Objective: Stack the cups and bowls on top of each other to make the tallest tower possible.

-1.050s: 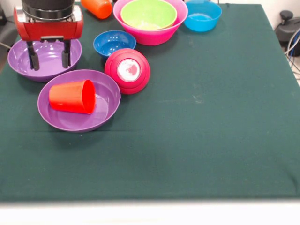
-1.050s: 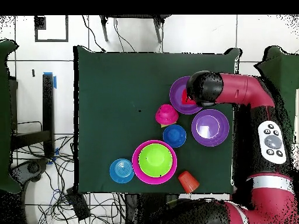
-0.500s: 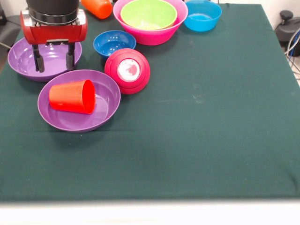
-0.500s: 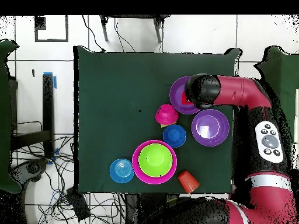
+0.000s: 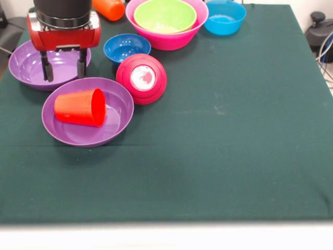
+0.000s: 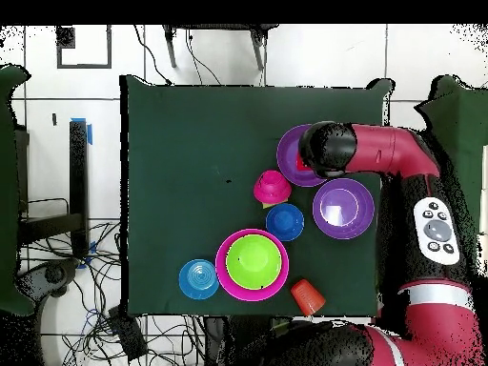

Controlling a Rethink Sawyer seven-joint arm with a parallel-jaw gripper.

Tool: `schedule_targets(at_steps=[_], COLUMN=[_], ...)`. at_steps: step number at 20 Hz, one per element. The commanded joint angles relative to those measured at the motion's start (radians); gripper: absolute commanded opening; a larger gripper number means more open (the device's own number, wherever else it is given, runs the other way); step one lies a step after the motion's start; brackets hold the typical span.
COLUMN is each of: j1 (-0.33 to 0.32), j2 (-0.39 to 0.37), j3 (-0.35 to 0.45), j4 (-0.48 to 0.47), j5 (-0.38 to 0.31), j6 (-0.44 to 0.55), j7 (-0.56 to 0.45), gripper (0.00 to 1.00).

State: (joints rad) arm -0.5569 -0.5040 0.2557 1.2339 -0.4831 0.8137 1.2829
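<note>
**Above a purple bowl, end effector spread and empty**

On the green table (image 5: 234, 135), the end effector (image 5: 63, 67) hangs with fingers apart, holding nothing, above the nearer of two purple bowls. The nearer purple bowl (image 5: 117, 107) holds a red cup (image 5: 80, 107) lying on its side. A crimson bowl (image 5: 141, 78) sits overturned beside it.

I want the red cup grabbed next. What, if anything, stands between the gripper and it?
Nothing visible. The open gripper hangs above the red cup, which lies on its side in the nearer purple bowl.
</note>
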Motion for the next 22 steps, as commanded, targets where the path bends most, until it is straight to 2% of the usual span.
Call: schedule_targets(at_steps=[1,4,17,19,22], j1=[0.004,-0.014,-0.026,-0.030,-0.030], j2=[0.103,0.117,0.158,0.149,0.172], j3=[0.105,0.118,0.136,0.135,0.139], j4=[0.085,0.056,-0.004,0.017,-0.018], j5=[-0.060,-0.038,-0.051,-0.054,-0.058], j6=[-0.091,-0.047,-0.034,-0.045,-0.035], j7=[-0.139,-0.164,-0.167,-0.162,-0.169], gripper=[1.00,1.00,1.00,1.00,1.00])
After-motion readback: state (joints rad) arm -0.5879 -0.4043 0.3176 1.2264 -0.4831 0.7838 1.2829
